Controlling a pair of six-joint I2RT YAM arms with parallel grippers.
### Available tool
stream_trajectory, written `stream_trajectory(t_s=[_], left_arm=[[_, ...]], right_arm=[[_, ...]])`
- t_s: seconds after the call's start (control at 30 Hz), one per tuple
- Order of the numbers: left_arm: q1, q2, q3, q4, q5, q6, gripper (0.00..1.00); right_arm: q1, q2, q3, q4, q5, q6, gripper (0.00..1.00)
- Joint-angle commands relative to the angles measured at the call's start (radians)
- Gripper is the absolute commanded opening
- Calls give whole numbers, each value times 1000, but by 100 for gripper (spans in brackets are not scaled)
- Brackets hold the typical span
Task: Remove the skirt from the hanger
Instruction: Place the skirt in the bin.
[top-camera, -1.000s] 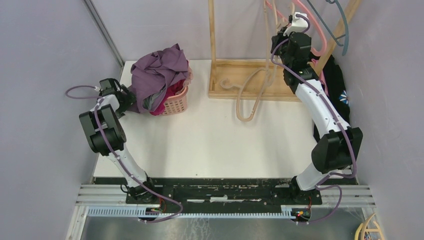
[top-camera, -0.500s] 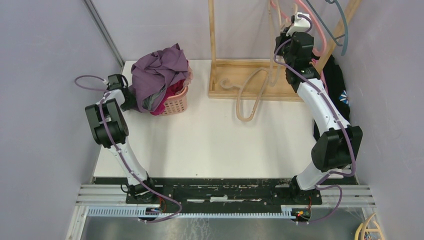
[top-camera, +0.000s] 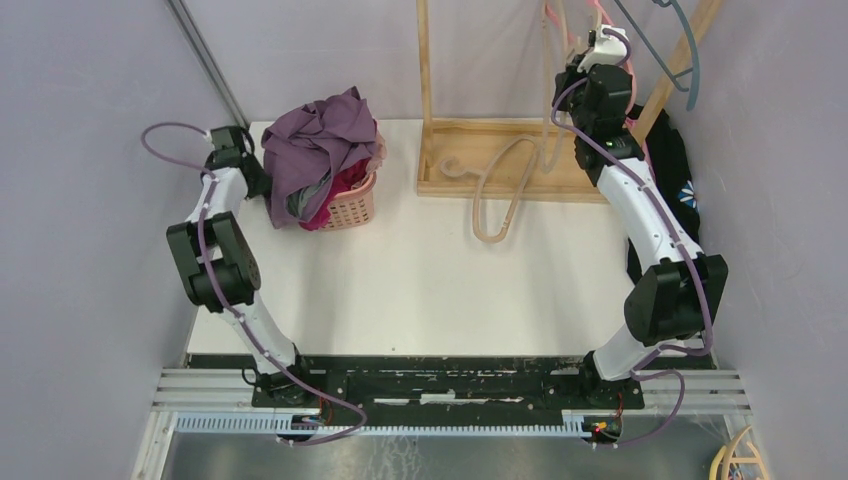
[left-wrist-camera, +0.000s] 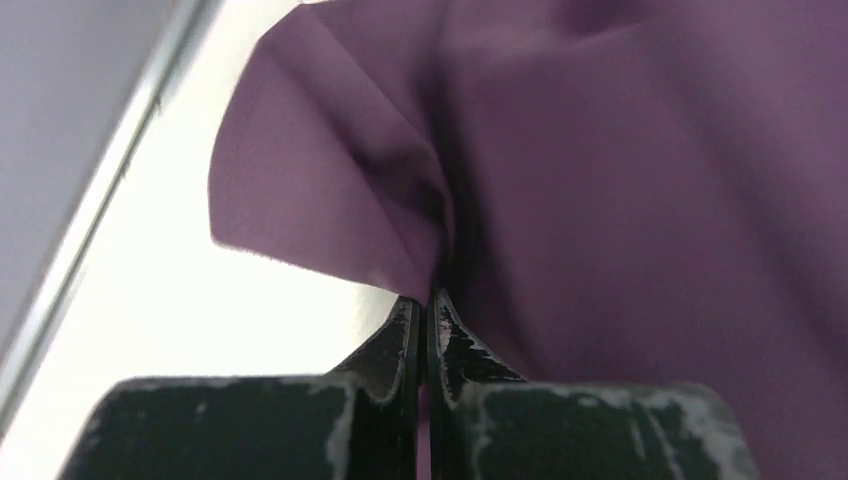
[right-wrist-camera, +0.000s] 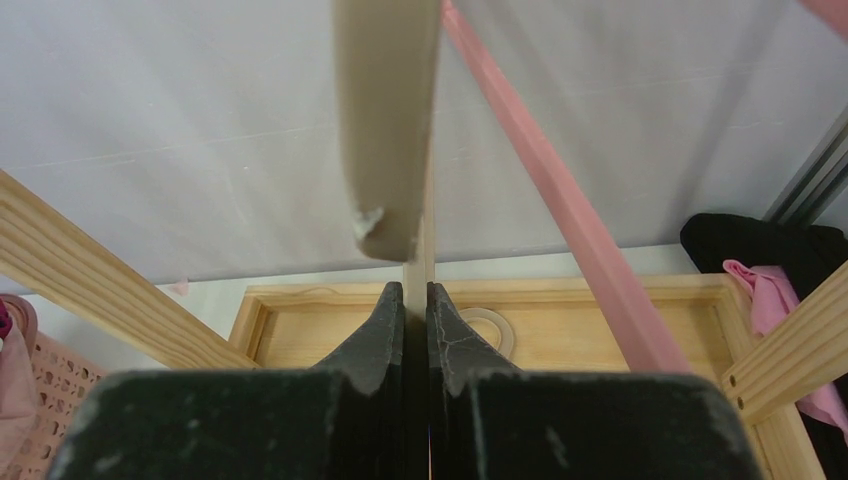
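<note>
The purple skirt (top-camera: 318, 140) lies heaped over a pink basket (top-camera: 352, 207) at the table's far left, apart from any hanger. My left gripper (top-camera: 260, 186) is at the heap's left edge, shut on a fold of the purple skirt (left-wrist-camera: 620, 180); in the left wrist view the left gripper (left-wrist-camera: 427, 300) pinches the cloth between its tips. The beige hanger (top-camera: 512, 180) hangs down over the wooden rack. High at the rack, my right gripper (top-camera: 578, 72) is shut on it; in the right wrist view the right gripper (right-wrist-camera: 417, 292) clamps the thin beige hanger (right-wrist-camera: 385, 120).
A wooden rack (top-camera: 470, 187) with upright posts stands at the back. A pink hanger (right-wrist-camera: 560, 190) and a blue hanger (top-camera: 686, 62) hang beside the beige one. Black clothing (top-camera: 680, 170) lies at the right wall. More clothes fill the basket.
My left gripper has shut on the skirt's edge, and its wrist has moved toward the far end of the table. The right arm has stayed at about the same height with the hanger.
</note>
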Motion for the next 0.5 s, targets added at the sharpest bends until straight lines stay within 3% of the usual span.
stream_trajectory(t_s=[0.0, 0.33, 0.47], left_arm=[[-28, -206, 122, -11, 99, -6, 3], [-259, -314, 195, -9, 33, -15, 3], [-361, -290, 329, -14, -39, 36, 3]], right_arm=[[-3, -51, 10, 74, 3, 37, 1], [-3, -37, 26, 86, -8, 82, 1], [-3, -44, 17, 85, -8, 86, 1]])
